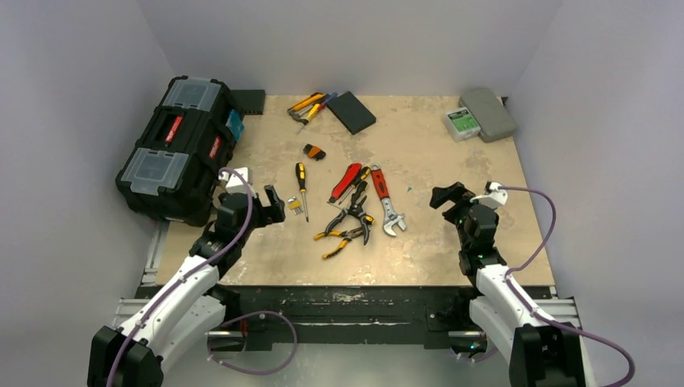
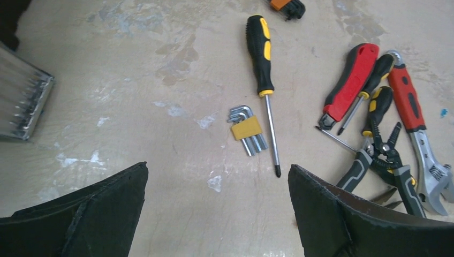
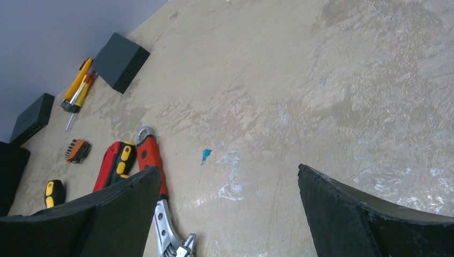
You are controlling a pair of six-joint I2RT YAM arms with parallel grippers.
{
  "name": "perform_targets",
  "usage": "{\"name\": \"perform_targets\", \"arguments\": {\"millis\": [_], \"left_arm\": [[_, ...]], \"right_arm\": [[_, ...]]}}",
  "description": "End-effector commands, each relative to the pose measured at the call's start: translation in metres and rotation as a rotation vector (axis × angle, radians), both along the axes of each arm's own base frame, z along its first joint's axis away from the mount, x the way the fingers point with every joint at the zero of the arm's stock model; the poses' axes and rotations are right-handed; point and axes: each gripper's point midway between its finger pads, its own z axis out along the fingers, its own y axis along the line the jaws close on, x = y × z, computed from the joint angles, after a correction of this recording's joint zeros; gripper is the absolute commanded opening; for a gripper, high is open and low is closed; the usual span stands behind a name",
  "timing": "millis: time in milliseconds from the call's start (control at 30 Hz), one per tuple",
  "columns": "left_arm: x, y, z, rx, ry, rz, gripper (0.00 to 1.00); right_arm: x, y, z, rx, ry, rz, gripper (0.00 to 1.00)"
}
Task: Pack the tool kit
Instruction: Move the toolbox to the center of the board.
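The left gripper (image 2: 217,174) hangs above the table (image 2: 134,80) with its black jaws spread as wide as they go, holding nothing and touching nothing. Just ahead of it lies a set of hex keys (image 2: 246,128) in a yellow holder, close beside a black-and-yellow screwdriver (image 2: 261,51) (tip pointing back toward the arm). The right gripper (image 3: 229,176) is likewise fully spread and empty over bare tabletop. In its wrist view, one finger hides part of the red-handled wrench (image 3: 150,158). Between the two arms, the pliers (image 1: 347,222) lie in a loose heap with the wrench and a red-handled tool. The toolbox (image 1: 173,149) sits at the table's far-left corner, its clear lids down, well apart from the scattered tools.
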Motion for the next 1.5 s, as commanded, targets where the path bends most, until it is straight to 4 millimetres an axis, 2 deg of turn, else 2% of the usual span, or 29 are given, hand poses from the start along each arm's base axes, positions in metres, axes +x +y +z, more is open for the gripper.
{"name": "perform_targets", "arguments": {"millis": [0,167,333,433,633,800,900,1000,1167,1367,1400,1467], "left_arm": [[0.009,0.014,0.029,0.016,-0.009,0.098,1.00],[0.007,0.032,0.063,-0.021,0.004,0.243,1.00],[0.015,0.041,0.117,-0.067,-0.052,0.326,1.00],[0.021,0.055,0.151,-0.035,-0.046,0.339,1.00],[0.028,0.116,0.202,-0.008,-0.073,0.483,1.00],[0.041,0.155,0.231,0.071,-0.073,0.575,1.00],[0.056,0.176,0.239,0.138,-0.040,0.608,1.00],[0.072,0.195,0.238,0.173,0.016,0.639,1.00],[0.109,0.203,0.229,0.152,0.064,0.565,1.00],[0.144,0.213,0.221,0.176,0.087,0.502,1.00],[0.150,0.213,0.219,0.167,0.086,0.481,0.98],[0.159,0.219,0.213,0.140,0.098,0.480,0.87]], "right_arm": [[0.008,0.003,0.022,-0.005,-0.054,0.017,0.99],[0.009,0.006,0.023,0.005,-0.057,0.034,0.99],[0.010,0.010,0.023,0.012,-0.056,0.052,0.99],[0.010,0.012,0.023,0.014,-0.052,0.062,0.99],[0.009,0.012,0.022,0.012,-0.054,0.067,0.99],[0.011,0.016,0.021,0.017,-0.044,0.084,0.99],[0.011,0.018,0.021,0.019,-0.046,0.094,0.99],[0.011,0.018,0.022,0.021,-0.048,0.098,0.99],[0.011,0.020,0.020,0.022,-0.048,0.106,0.99],[0.012,0.022,0.020,0.026,-0.050,0.119,0.99],[0.012,0.023,0.019,0.027,-0.050,0.120,0.99],[0.012,0.024,0.019,0.028,-0.051,0.126,0.99]]}}
